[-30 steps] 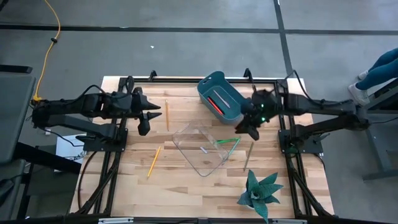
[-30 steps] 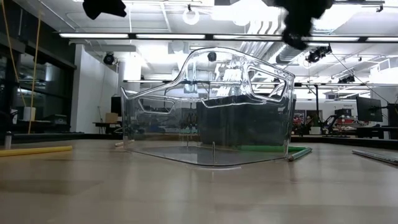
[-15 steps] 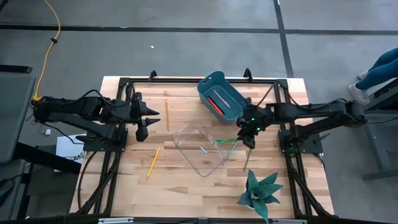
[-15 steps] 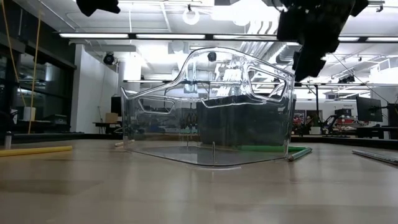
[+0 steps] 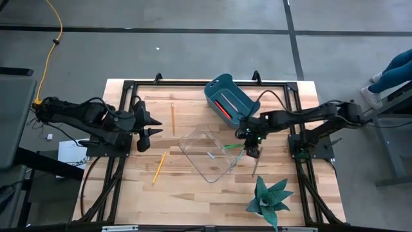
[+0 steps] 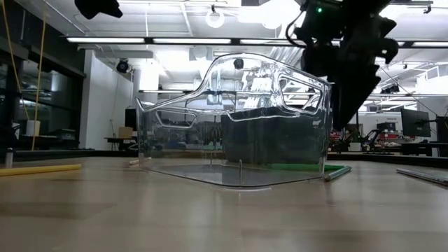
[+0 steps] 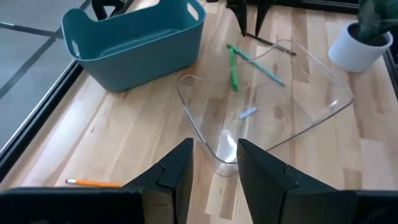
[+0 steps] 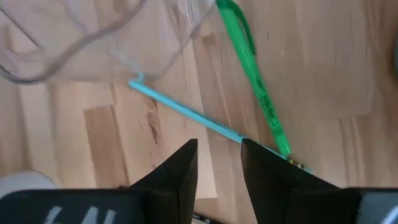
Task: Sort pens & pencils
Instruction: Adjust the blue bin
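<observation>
two arms: both mine, the left one waiting at the tabletop's (image 5: 193, 193) left edge, the right one reaching in over the clear bin's right corner.
right fingers: my right gripper (image 8: 217, 163) hangs just above the wood, its fingers spread with a narrow gap and nothing between them; in the high view it (image 5: 252, 149) sits beside the clear bin (image 5: 209, 153).
left fingers: my left gripper (image 5: 153, 126) holds nothing, fingers parted a little, pointing across toward the bins.
green pen: it (image 8: 254, 86) lies on the wood right ahead of my right fingers, one end at the clear bin's wall; from above it (image 5: 233, 146) shows at the bin's right corner.
teal-blue pencil: it (image 8: 186, 113) runs slantwise under the bin's edge and crosses the green pen's lower end.
red-orange pen: it (image 5: 225, 108) lies inside the teal bin (image 5: 239, 96) at the tabletop's back.
yellow pencils: one (image 5: 172, 118) lies near my left fingers, another (image 5: 159, 166) nearer the front-left, both loose on the wood.
dark pen: it (image 5: 257, 162) lies right of the clear bin, close to the potted plant (image 5: 267, 198).
clear bin contents: one small pale piece (image 7: 248, 113), too small for me to tell what it is.
</observation>
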Robot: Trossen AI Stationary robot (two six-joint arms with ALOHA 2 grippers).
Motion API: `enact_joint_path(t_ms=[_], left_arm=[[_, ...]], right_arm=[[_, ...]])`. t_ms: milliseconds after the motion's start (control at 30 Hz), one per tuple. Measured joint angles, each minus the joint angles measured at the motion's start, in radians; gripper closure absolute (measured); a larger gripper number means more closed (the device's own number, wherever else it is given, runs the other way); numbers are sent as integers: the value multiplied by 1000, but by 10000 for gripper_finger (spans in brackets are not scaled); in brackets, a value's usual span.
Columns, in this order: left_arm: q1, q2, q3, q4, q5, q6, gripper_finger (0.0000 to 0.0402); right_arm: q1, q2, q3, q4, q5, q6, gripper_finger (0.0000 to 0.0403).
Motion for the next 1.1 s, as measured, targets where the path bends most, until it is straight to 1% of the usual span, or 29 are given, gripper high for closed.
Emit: enact_joint_path(t_ms=[167, 367, 567, 733, 967, 1100], left_arm=[[-9, 0, 0, -20, -25, -36, 291], [-8, 0, 0, -20, -32, -71, 291], [-8, 0, 0, -20, -53, -71, 291], [-8, 0, 0, -20, -70, -71, 291], [-8, 0, 0, -19, -69, -71, 291], [-8, 0, 0, -19, -67, -72, 291]], right_arm=[[0, 34, 0, 14, 31, -62, 289], [0, 43, 0, 21, 101, -123, 289], [0, 43, 0, 23, 103, -156, 289], [-4, 52, 1, 60, 105, -175, 289], [-4, 128, 2, 73, 102, -183, 289], [-4, 141, 2, 82, 103, -183, 289]])
